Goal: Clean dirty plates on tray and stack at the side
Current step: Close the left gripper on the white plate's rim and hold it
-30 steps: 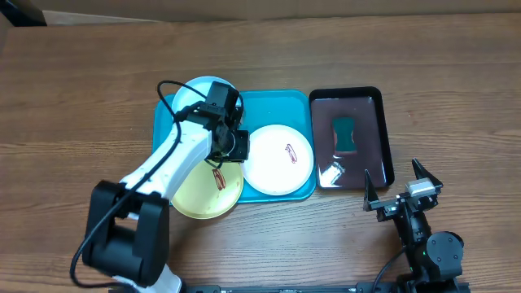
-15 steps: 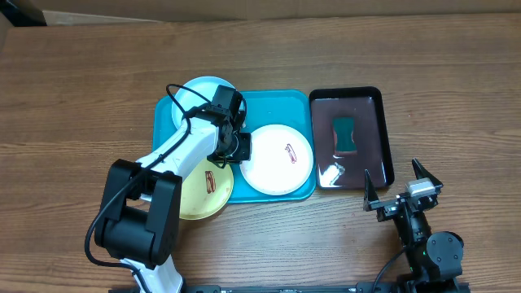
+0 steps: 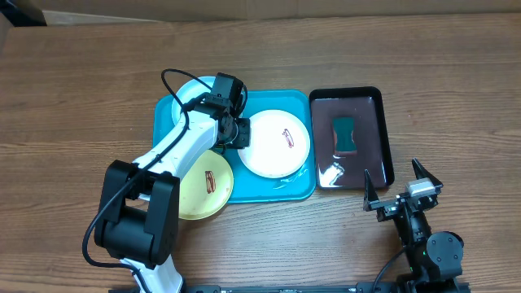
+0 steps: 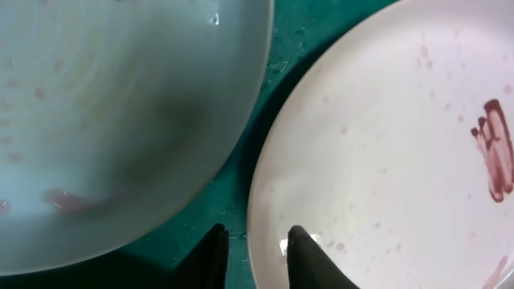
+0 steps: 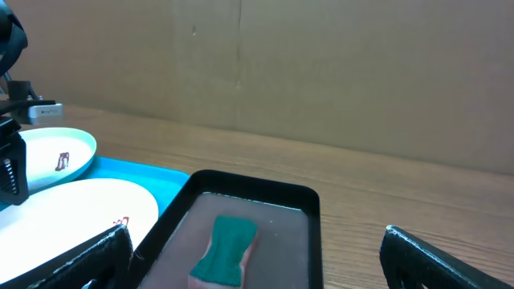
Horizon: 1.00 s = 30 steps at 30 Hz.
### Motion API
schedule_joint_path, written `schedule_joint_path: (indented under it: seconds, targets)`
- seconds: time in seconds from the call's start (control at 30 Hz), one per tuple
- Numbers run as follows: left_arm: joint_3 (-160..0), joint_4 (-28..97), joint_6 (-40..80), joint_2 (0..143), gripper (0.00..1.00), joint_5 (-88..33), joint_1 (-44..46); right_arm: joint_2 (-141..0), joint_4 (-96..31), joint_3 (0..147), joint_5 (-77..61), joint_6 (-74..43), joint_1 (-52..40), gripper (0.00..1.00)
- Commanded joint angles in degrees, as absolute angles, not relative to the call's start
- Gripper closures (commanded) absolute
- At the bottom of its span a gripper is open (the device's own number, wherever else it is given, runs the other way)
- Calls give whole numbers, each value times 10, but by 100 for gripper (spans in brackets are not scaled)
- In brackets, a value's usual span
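Found the left end effector [image 4: 255, 241] narrowed on the left rim of the white plate [image 3: 277, 144], one finger over the plate and the other outside it, above the tray [image 3: 277, 102]. Noted that plate at the tray's middle-right, the cyan plate [image 3: 191, 91] at its back-left corner, and the yellow-green plate [image 3: 203, 185] overhanging its front-left edge onto the bench [image 3: 81, 98]. Saw the right end effector [image 3: 392, 175] spread wide, holding nothing, near the black tray [image 3: 321, 106] with its teal sponge [image 3: 345, 134].

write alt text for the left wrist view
The left gripper straddles the near rim of a white plate bearing a brown-red smear. A light cyan plate lies beside it, turquoise tray showing between them.
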<state>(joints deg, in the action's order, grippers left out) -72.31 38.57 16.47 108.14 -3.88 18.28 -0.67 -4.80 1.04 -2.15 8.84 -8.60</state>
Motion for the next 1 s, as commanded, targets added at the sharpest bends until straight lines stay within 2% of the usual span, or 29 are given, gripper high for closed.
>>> schedule_joint_path:
  seconds: [0.0,0.17,0.4,0.63,0.97]
  targets:
    - [-733,399,163,1086,72,-26,181,-2,-46,4,-23,88,-82,0]
    - [-731,432,170,1086,73,-25,181,-2,-46,4,-23,88,-82,0]
    - [-704,413,196,1087,82,-26,181,-2,-46,4,-23,88,-82,0]
    - [-701,412,206,1087,82,-26,181,-2,-46,4,-23,88,-82,0]
    - [-695,402,223,1088,86,-28,186,-2,-46,4,-23,88,-82,0]
